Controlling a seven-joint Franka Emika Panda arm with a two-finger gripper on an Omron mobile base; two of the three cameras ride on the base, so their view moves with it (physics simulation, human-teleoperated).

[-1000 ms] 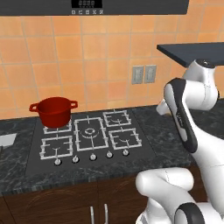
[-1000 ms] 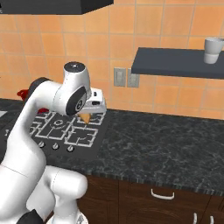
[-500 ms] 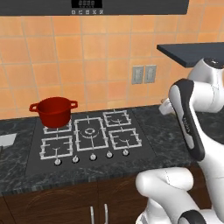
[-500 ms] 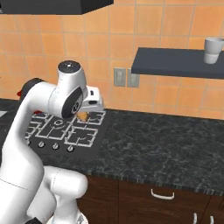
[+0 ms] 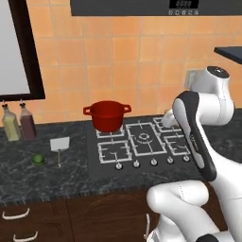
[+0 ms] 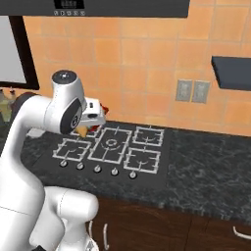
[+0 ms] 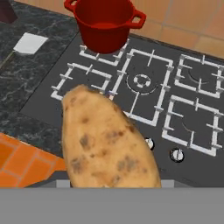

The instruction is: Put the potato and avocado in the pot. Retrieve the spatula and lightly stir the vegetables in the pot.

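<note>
Brown and speckled, the potato (image 7: 107, 140) occupies the lower centre of the hand view, gripped in the pincer (image 6: 92, 128), whose jaws stand fairly wide around it. In the right base view the pincer sits at centre left, above the left edge of the hob (image 6: 112, 149), with a tan end of the potato showing beneath the wrist.

Task items: the pot (image 5: 107, 115) stands on the rear left burner, at centre in the left base view and at the top of the hand view; nothing can be made out inside it. The avocado (image 5: 38, 159) lies on the desk (image 5: 28, 177) at lower left of the left base view, well apart from the pot. The spatula (image 5: 59, 146) lies between them, just right of the avocado, blade toward the wall.

Surface and room: dark marbled desk, black hob with five burners and a row of knobs along its front. Two bottles (image 5: 19, 122) stand at far left against the wall. Orange tiled wall (image 6: 147, 63) behind, with twin sockets (image 6: 192, 91) at right in the right base view.
</note>
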